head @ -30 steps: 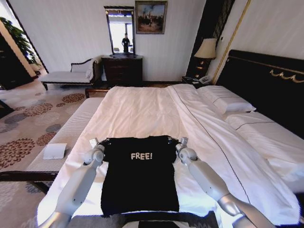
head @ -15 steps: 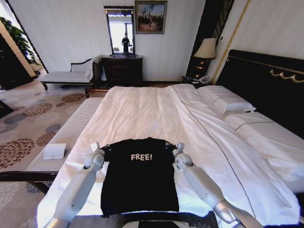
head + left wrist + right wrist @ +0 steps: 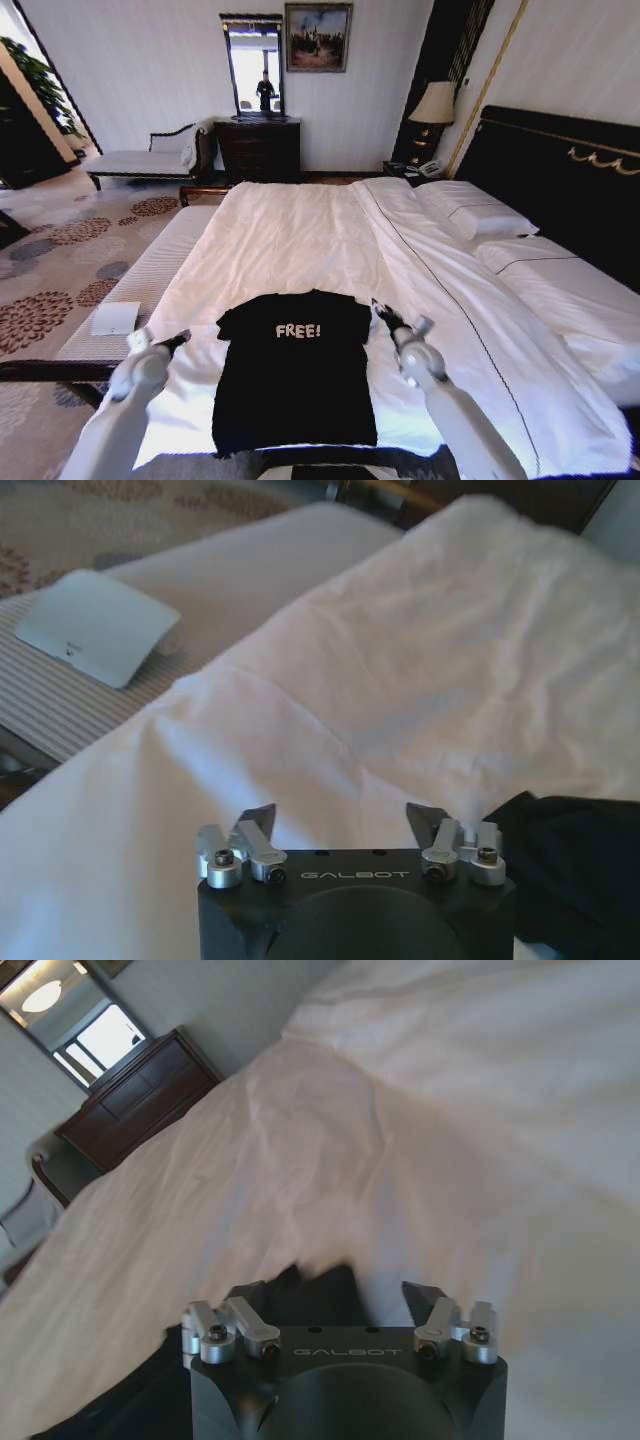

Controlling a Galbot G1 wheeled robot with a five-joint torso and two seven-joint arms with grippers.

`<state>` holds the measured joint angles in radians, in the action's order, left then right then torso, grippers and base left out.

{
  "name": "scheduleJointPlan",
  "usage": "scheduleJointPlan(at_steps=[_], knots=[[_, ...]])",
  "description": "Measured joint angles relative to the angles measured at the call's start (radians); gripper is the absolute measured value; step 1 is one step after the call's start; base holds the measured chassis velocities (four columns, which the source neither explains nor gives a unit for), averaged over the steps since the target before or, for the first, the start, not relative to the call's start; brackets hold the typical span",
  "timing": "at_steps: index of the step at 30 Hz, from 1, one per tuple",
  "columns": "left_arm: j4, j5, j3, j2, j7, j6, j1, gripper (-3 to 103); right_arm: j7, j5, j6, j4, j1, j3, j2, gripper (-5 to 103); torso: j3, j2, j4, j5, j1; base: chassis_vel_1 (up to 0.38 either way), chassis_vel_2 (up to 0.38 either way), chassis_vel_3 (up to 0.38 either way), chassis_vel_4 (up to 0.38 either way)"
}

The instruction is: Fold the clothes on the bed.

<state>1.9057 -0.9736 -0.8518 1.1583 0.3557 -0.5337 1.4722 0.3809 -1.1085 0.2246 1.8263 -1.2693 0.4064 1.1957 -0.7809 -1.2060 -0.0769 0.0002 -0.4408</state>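
bed [image 3: 300,240], white sheets, dark headboard to my right, takes up most of the head view. black t-shirt [image 3: 294,365] with "free!" in white lies flat on the near end of it, print up, sleeves out to both sides, hem toward me.

i see my left arm low on the left, left gripper [image 3: 165,343] out past the shirt's left sleeve, over bare sheet, clear of the cloth. in its wrist view both fingers stand wide apart with nothing between them, shirt edge off to one side.

right gripper [image 3: 378,308] just beside the right sleeve tip. jaws spread wide, empty; dark fabric shows just ahead of the fingers in its wrist view.

small white pad [image 3: 116,318] on the striped bench [image 3: 130,290] to the left.
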Motion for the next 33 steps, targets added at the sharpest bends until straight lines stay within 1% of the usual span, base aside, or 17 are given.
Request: scheduleJointPlan(at_steps=[1, 3, 4, 5, 7, 10, 11, 15, 22, 23, 24, 25, 26, 30, 32, 33], knots=[[0.000, 0.000, 0.000, 0.000, 0.000, 0.000, 0.000, 78, 0.000, 0.000, 0.000, 0.000, 0.000, 0.000, 0.000, 74, 0.000, 0.000, 0.0000, 0.0000, 0.000, 0.000, 0.000, 0.000, 0.000], [0.035, 0.018, -0.024, 0.033, -0.036, 0.056, 0.053, 89, 0.011, -0.056, 0.006, 0.013, -0.023, 0.009, 0.039, 85, 0.000, 0.000, 0.0000, -0.0004, 0.000, 0.000, 0.000, 0.000, 0.000], [0.050, 0.018, -0.034, 0.051, -0.042, 0.072, 0.071, 89, 0.016, -0.084, 0.008, 0.016, -0.030, 0.014, 0.056, 90, 0.000, 0.000, -0.0002, -0.0003, 0.000, 0.000, 0.000, 0.000, 0.000], [0.050, 0.018, -0.034, 0.051, -0.042, 0.072, 0.071, 89, 0.016, -0.084, 0.008, 0.016, -0.030, 0.014, 0.056, 90, 0.000, 0.000, -0.0002, -0.0003, 0.000, 0.000, 0.000, 0.000, 0.000], [0.084, 0.009, -0.048, 0.094, -0.042, 0.097, 0.099, 98, 0.029, -0.145, 0.015, 0.021, -0.045, 0.022, 0.091, 99, 0.000, 0.000, -0.0001, -0.0002, 0.000, 0.000, 0.000, 0.000, 0.000], [0.126, 0.005, -0.056, 0.143, -0.041, 0.114, 0.130, 100, 0.035, -0.150, 0.015, 0.020, -0.066, 0.034, 0.128, 100, 0.000, 0.000, -0.0002, -0.0001, 0.000, 0.000, 0.000, 0.000, 0.000], [0.126, 0.005, -0.056, 0.143, -0.041, 0.114, 0.130, 100, 0.035, -0.150, 0.015, 0.020, -0.066, 0.034, 0.128, 100, 0.000, 0.000, -0.0002, -0.0001, 0.000, 0.000, 0.000, 0.000, 0.000], [0.165, 0.002, -0.059, 0.184, -0.034, 0.114, 0.142, 100, 0.035, -0.149, 0.007, 0.013, -0.087, 0.042, 0.156, 100, 0.000, 0.000, -0.0002, -0.0003, 0.000, 0.000, 0.000, 0.000, 0.000], [0.178, 0.023, -0.045, 0.215, -0.029, 0.113, 0.145, 100, 0.010, -0.153, -0.016, -0.021, -0.078, 0.041, 0.184, 101, 0.000, 0.000, -0.0002, -0.0003, 0.000, 0.000, 0.000, 0.000, 0.000], [0.180, 0.026, -0.044, 0.218, -0.028, 0.113, 0.146, 100, 0.010, -0.155, -0.018, -0.024, -0.074, 0.040, 0.188, 96, 0.000, 0.000, -0.0002, -0.0002, 0.000, 0.000, 0.000, 0.000, 0.000], [0.182, 0.027, -0.044, 0.221, -0.027, 0.113, 0.148, 100, 0.009, -0.157, -0.020, -0.029, -0.070, 0.040, 0.191, 96, 0.000, 0.000, -0.0003, -0.0003, 0.000, 0.000, 0.000, 0.000, 0.000], [0.185, 0.028, -0.044, 0.223, -0.026, 0.113, 0.151, 100, 0.008, -0.160, -0.021, -0.032, -0.066, 0.039, 0.195, 91, 0.000, 0.000, -0.0002, -0.0003, 0.000, 0.000, 0.000, 0.000, 0.000], [0.185, 0.028, -0.044, 0.223, -0.026, 0.113, 0.151, 100, 0.008, -0.160, -0.021, -0.032, -0.066, 0.039, 0.195, 91, 0.000, 0.000, -0.0002, -0.0003, 0.000, 0.000, 0.000, 0.000, 0.000], [0.195, 0.034, -0.048, 0.230, -0.022, 0.112, 0.159, 100, 0.006, -0.162, -0.033, -0.049, -0.048, 0.044, 0.202, 70, 0.000, 0.000, -0.0002, -0.0002, 0.000, 0.000, 0.000, 0.000, 0.000], [0.197, 0.037, -0.048, 0.231, -0.022, 0.112, 0.160, 100, 0.006, -0.164, -0.035, -0.052, -0.044, 0.047, 0.201, 70, 0.000, 0.000, -0.0003, -0.0002, 0.000, 0.000, 0.000, 0.000, 0.000], [0.198, 0.039, -0.048, 0.233, -0.022, 0.113, 0.161, 100, 0.006, -0.165, -0.037, -0.054, -0.040, 0.049, 0.201, 64, 0.000, 0.000, -0.0002, -0.0002, 0.000, 0.000, 0.000, 0.000, 0.000]])
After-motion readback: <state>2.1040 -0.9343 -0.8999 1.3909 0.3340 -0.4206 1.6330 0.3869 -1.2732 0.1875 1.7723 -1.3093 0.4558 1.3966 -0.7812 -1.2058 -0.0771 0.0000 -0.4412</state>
